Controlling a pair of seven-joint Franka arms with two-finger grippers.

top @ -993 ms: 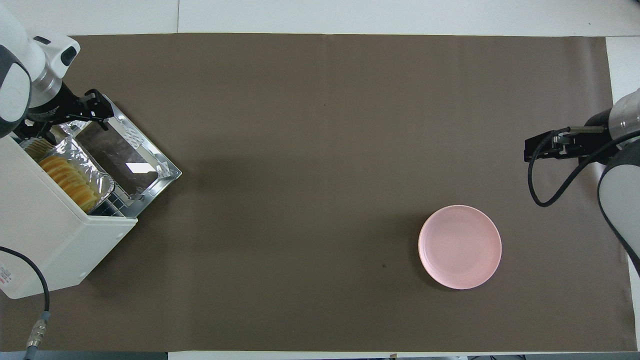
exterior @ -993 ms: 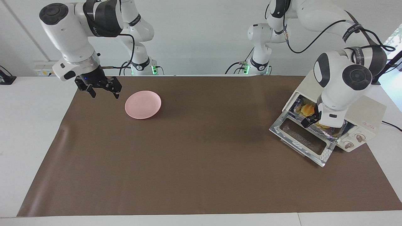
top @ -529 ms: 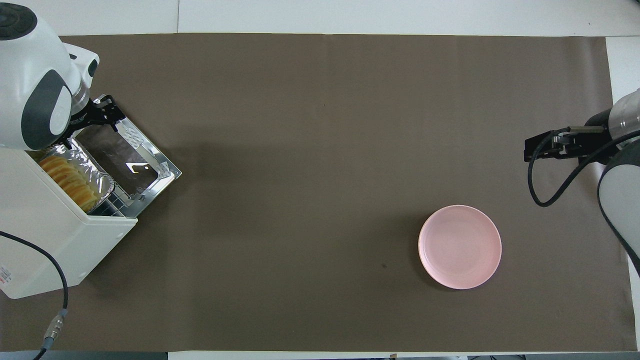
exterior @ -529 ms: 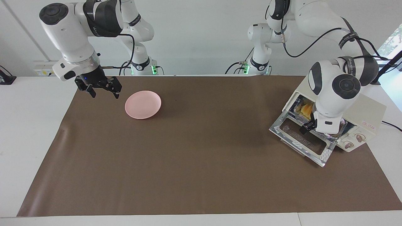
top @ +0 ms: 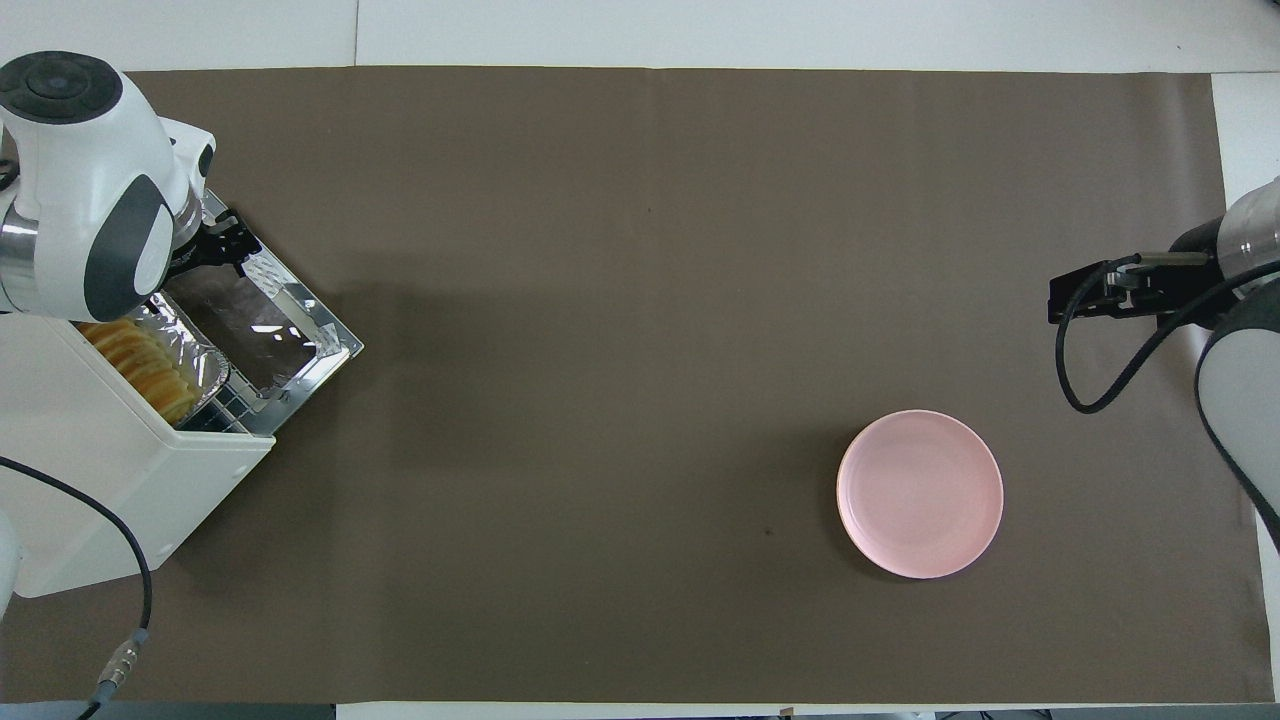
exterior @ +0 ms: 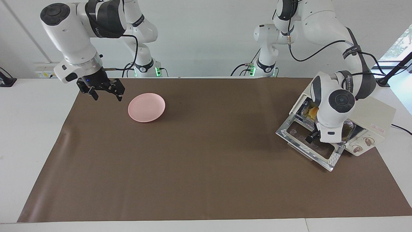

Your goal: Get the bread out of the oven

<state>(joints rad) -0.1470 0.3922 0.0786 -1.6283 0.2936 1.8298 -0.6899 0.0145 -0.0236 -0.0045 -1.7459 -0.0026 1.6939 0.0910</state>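
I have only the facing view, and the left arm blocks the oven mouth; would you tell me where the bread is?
Observer: The bread lies in the foil tray at the mouth of the oven.
Operator: Is the left pincer holding it?
Observer: No, the left pincer is open and empty, over the lowered door.
Operator: Does the tray stick out?
Observer: Yes, its front edge shows past the oven's top.

Golden-orange ridged bread [top: 140, 365] (on crinkled silver foil [top: 190, 345]), cream-white oven [top: 90, 470], pink plate [top: 920, 494]
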